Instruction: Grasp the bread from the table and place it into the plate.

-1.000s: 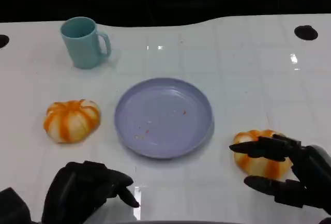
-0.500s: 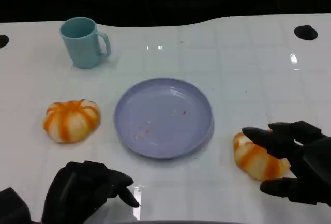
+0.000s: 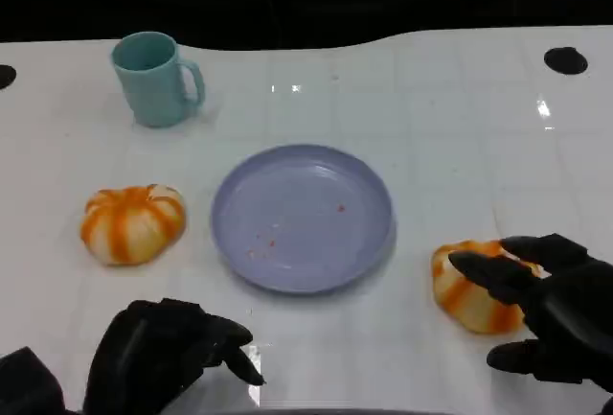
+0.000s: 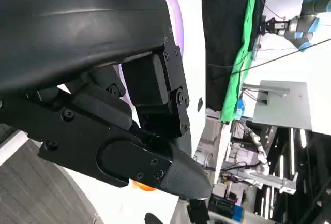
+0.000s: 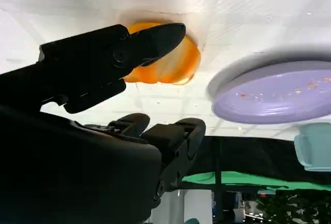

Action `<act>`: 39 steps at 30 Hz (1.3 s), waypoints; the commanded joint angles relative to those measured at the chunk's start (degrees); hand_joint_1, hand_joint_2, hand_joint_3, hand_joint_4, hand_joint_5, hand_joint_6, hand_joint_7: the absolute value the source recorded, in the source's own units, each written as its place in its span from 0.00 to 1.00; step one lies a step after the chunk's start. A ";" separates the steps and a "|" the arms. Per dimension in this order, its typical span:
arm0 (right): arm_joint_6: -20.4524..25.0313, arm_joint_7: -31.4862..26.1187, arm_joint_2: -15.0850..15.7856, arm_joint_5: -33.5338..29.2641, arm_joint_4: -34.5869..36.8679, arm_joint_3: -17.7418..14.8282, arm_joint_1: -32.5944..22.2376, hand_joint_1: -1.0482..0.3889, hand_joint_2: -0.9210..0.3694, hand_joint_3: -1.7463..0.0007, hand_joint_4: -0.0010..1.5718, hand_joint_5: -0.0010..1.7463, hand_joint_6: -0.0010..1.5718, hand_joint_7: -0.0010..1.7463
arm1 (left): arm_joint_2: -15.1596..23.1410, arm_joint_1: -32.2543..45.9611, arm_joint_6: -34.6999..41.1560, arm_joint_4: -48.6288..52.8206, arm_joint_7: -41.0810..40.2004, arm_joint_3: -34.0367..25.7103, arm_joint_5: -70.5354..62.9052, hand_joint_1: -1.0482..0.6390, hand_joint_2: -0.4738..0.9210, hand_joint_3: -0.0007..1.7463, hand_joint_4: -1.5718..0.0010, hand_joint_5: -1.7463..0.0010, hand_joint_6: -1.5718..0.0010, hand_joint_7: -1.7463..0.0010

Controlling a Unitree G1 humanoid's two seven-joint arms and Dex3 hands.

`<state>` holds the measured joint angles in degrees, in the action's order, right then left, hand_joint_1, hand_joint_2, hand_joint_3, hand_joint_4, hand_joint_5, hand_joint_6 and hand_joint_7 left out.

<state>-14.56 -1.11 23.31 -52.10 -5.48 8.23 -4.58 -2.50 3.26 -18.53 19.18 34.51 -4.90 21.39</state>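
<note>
Two orange-and-white striped breads lie on the white table, one left of the plate (image 3: 131,222) and one right of it (image 3: 467,292). Between them sits the round lilac plate (image 3: 306,214), holding only crumbs. My right hand (image 3: 551,319) reaches over the right bread from the near right, its fingers spread above the bread and the thumb low beside it. In the right wrist view one finger (image 5: 108,56) lies across that bread (image 5: 181,66), next to the plate (image 5: 274,100). My left hand (image 3: 163,357) hovers above the table near its near edge with its fingers curled in on nothing.
A teal mug (image 3: 153,78) stands at the back left, and the right wrist view shows the mug (image 5: 315,151) past the plate. Dark round holes mark the table at the far right (image 3: 566,59) and far left (image 3: 6,76). Open table lies behind the plate.
My right hand has shifted over the right bread, its fingers settling lower and closer on it. The bread rocked slightly. The left hand, plate and mug stay put.
</note>
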 commanded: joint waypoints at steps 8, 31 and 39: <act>4.73 -1.39 1.70 -3.38 5.92 4.25 4.83 0.33 0.03 1.00 0.15 0.13 0.24 0.00 | 0.24 0.44 -0.13 -0.90 -0.80 0.05 -0.49 0.05 0.97 0.00 0.23 0.45 0.01 1.00; 8.64 -1.23 1.25 -2.71 21.55 12.60 15.93 0.33 0.00 0.99 0.17 0.11 0.24 0.01 | 0.16 1.13 -0.08 -2.04 -1.36 0.65 -0.98 0.05 0.98 0.00 0.23 0.46 0.00 1.00; 11.16 -0.40 -0.65 -1.34 24.56 14.74 19.31 0.37 0.00 1.00 0.30 0.14 0.34 0.04 | 0.12 1.50 0.34 -2.77 -1.70 0.84 -0.94 0.05 0.98 0.00 0.23 0.45 0.00 0.99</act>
<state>-5.04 -3.12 23.48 -54.75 17.80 22.56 13.61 -2.98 4.09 -18.27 16.97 33.42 -4.03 20.76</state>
